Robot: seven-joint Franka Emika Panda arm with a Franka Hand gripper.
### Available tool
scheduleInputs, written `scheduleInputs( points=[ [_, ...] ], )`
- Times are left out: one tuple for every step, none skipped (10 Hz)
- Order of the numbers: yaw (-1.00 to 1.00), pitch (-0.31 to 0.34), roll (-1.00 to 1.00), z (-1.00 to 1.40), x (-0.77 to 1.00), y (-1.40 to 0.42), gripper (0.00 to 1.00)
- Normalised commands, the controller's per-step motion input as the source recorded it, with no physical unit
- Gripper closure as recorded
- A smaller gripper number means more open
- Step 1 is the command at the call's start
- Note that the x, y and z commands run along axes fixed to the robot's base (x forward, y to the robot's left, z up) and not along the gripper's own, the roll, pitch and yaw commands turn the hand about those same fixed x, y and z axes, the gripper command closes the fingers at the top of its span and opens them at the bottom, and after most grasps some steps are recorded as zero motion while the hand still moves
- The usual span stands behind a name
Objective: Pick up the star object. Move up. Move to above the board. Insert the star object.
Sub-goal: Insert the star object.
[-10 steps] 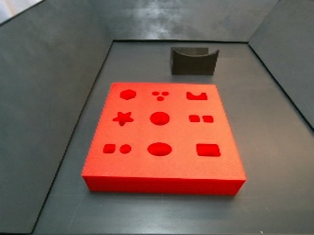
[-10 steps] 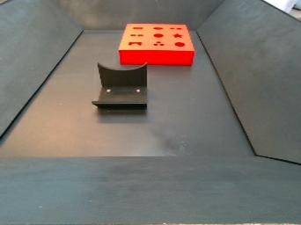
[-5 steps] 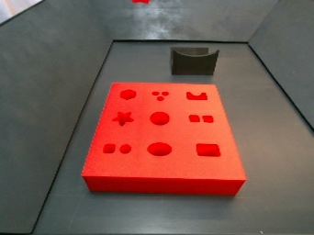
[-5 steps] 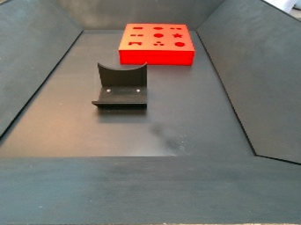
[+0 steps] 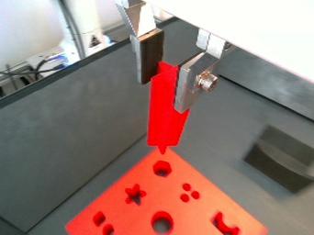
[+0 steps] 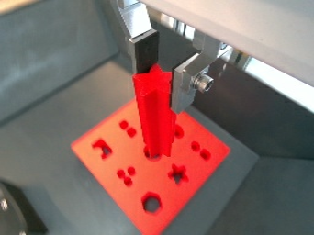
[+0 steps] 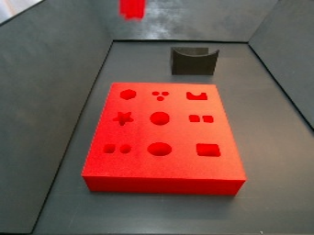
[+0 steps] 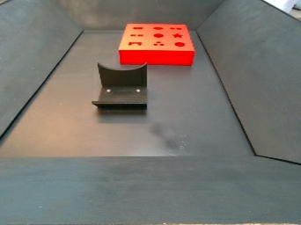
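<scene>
The star object (image 5: 163,115) is a slim bright red ridged peg. My gripper (image 5: 167,87) is shut on its upper end and holds it upright, high above the board (image 5: 196,211). Both wrist views show the peg (image 6: 153,119) between the silver fingers (image 6: 186,83), with the board (image 6: 160,184) far below. In a side view only the peg's lower end (image 7: 131,9) shows at the top edge, and the gripper (image 6: 163,83) itself is out of frame there. The board (image 7: 185,133) lies flat on the floor with its star hole (image 7: 123,117) at the left. The board also shows at the far end (image 8: 157,53).
The dark fixture (image 7: 194,60) stands on the floor behind the board, and it is near the middle of the floor in a side view (image 8: 120,88). It also shows in a wrist view (image 5: 288,156). Grey sloped walls (image 7: 50,83) enclose the floor.
The peg's red lower end has come into a side view at the top edge and now hangs lower and slightly further left. The board and fixture have not moved.
</scene>
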Motion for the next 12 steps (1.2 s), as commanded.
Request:
scheduleInputs(
  points=[
    [0.61,-0.036,0.15,-1.0,-0.34,-0.03,1.0],
    [0.69,-0.026,0.06,-1.0,-0.2,-0.16,1.0],
    [0.7,0.0,0.0,-0.87,0.0,-0.31,1.0],
    [0.61,0.0,-0.04,-0.57,0.03,-0.42,1.0],
    [0.51,-0.154,-0.11,-0.45,0.04,-0.47,1.0],
    [0.36,-0.227,-0.11,-0.58,0.02,-0.37,1.0],
    [0.27,-0.207,-0.08,-0.65,0.0,-0.24,1.0],
    [0.0,-0.047,0.0,0.0,-0.03,0.0,1.0],
    [0.0,-0.019,0.0,-0.26,0.0,0.0,1.0],
    [0.04,-0.021,0.16,-0.67,0.15,0.02,1.0],
    [0.04,-0.027,0.19,-0.74,0.15,0.0,1.0],
    [0.05,0.0,0.11,-0.37,0.03,0.01,1.0]
  ],
)
